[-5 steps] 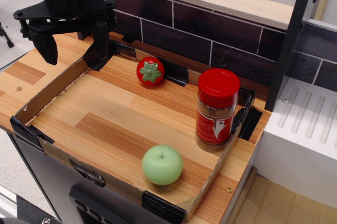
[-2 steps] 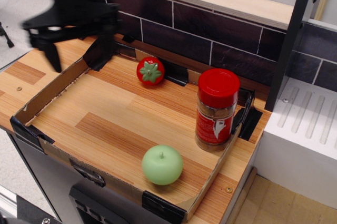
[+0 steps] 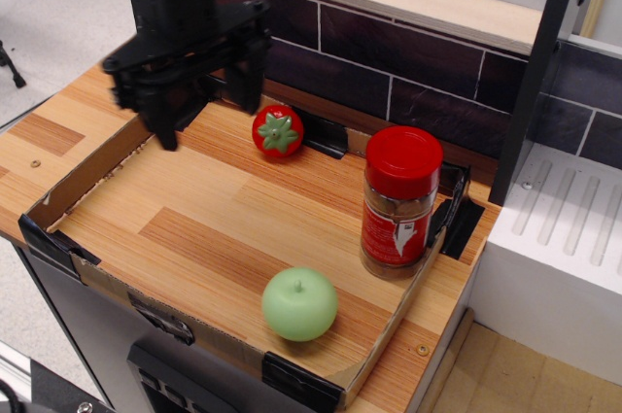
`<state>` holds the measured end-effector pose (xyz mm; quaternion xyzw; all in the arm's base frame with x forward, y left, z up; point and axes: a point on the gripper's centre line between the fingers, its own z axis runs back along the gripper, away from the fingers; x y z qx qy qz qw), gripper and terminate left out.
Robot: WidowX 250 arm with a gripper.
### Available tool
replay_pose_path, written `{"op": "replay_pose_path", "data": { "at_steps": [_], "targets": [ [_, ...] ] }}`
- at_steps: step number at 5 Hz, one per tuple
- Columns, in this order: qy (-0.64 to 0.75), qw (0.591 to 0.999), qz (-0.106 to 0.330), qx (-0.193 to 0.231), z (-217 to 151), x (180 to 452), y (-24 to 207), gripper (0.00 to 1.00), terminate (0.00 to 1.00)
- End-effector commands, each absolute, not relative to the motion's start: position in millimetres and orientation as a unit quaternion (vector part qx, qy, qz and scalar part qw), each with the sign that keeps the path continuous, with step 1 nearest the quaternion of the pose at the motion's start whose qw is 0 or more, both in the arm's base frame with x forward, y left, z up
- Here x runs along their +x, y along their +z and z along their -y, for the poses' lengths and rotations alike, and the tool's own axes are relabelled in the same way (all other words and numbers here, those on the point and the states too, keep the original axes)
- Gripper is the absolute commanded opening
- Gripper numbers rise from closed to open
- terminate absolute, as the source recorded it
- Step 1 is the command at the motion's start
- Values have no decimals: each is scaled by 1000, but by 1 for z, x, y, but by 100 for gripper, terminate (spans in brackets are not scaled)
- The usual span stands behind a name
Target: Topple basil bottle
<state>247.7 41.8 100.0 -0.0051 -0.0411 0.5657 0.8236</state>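
Overhead, we see the black claw (image 3: pixel 206 100) hanging with its fingers spread apart and empty above the far left corner of the cardboard tray (image 3: pixel 87 168) on the wooden table (image 3: pixel 44 136). Upright at the tray's right edge stands the basil bottle (image 3: pixel 399 202), well apart from the claw. Between them we note a red tomato-like ball (image 3: pixel 278 131) near the back wall, and a green apple (image 3: pixel 299 304) near the front edge.
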Motion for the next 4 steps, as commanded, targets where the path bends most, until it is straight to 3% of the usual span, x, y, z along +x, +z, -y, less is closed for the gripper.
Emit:
{"op": "replay_pose_path", "data": {
  "at_steps": [1, 2, 4],
  "targets": [
    [673, 734, 68, -63, -22, 272, 114, 100, 0],
    [721, 686, 73, -69, -10, 276, 112, 100, 0],
    [751, 657, 42, -48, 16, 282, 108, 100, 0]
  ]
}}
